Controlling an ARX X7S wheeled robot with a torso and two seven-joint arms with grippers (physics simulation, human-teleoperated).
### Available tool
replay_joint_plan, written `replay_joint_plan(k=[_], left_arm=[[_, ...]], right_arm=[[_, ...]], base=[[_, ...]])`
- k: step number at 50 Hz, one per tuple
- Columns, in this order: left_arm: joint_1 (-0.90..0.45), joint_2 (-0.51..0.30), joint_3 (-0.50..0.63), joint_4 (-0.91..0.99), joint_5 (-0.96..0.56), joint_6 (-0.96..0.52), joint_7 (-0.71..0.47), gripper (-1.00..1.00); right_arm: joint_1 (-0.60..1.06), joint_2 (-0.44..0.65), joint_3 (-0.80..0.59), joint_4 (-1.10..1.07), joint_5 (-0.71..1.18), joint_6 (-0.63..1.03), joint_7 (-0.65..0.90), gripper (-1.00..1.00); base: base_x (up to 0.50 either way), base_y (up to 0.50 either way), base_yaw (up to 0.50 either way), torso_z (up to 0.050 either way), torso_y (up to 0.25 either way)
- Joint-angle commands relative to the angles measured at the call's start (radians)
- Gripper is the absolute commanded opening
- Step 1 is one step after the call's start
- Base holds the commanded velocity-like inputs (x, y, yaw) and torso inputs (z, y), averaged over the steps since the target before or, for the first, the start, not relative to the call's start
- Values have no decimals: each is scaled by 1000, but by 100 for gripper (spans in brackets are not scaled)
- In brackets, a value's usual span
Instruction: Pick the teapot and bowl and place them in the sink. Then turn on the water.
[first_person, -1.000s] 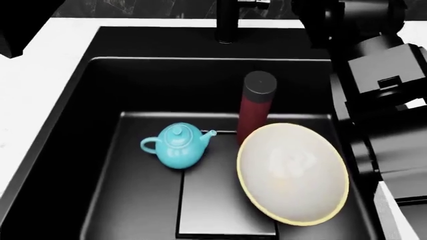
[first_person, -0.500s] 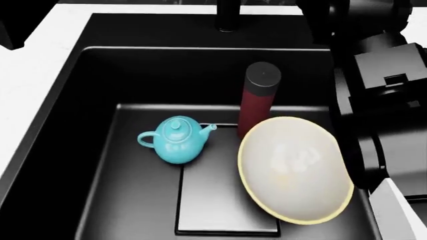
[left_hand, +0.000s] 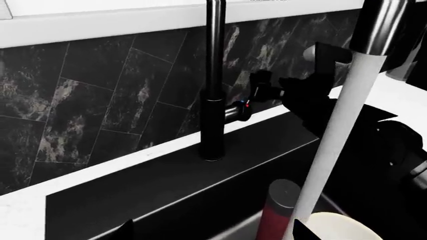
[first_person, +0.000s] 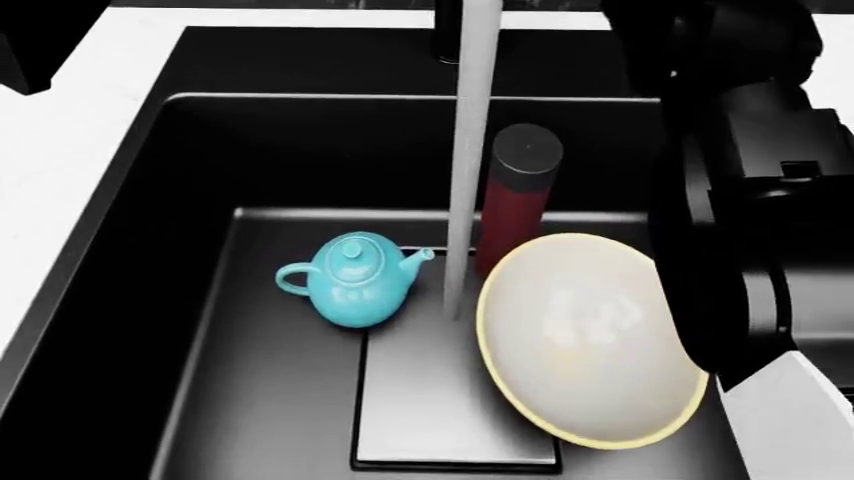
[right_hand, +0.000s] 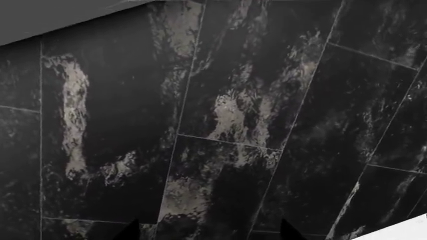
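Right hand: facing the tiled wall, grip state not discernible. Teapot (first_person: 352, 281) and bowl (first_person: 589, 339) in sink (first_person: 200, 150); water (first_person: 467, 160) running between them. Task apparently complete.

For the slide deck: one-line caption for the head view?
Pale water stream runs into matte black sink between glossy turquoise teapot and cream-white bowl.

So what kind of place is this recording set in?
Most likely a kitchen: a black sink set in a white countertop, a tall black faucet running water, and a dark marbled tile backsplash.
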Motion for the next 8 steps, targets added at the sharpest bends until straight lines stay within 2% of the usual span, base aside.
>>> replay_joint_plan(k=[1,8], left_arm=[[2,6,-8,-5,2,-4,-5,100],[-34,13,-3,-13,-46,-7,-52,100]], right_arm=[[12,58,107,2,-194,19,51,100],[18,62,148,2,-227,24,23,100]], base=[[0,-8,-6,0,0],[0,-11,-4,0,0]])
